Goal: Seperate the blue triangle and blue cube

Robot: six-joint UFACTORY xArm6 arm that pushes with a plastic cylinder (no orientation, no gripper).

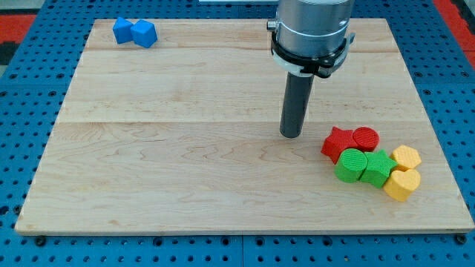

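Note:
The blue triangle (pixel 122 30) and the blue cube (pixel 144 33) lie touching each other at the view's top left corner of the wooden board (pixel 185 148), triangle on the left, cube on the right. My tip (pixel 291 136) rests on the board right of centre, far from both blue blocks, to their lower right. It stands just left of the red star (pixel 338 142), not touching it.
A cluster sits at the view's lower right: the red star, a red cylinder (pixel 365 138), a green cylinder (pixel 350 165), a green star (pixel 379 167), a yellow hexagon (pixel 406 157) and a yellow heart (pixel 402 184). Blue pegboard (pixel 30 111) surrounds the board.

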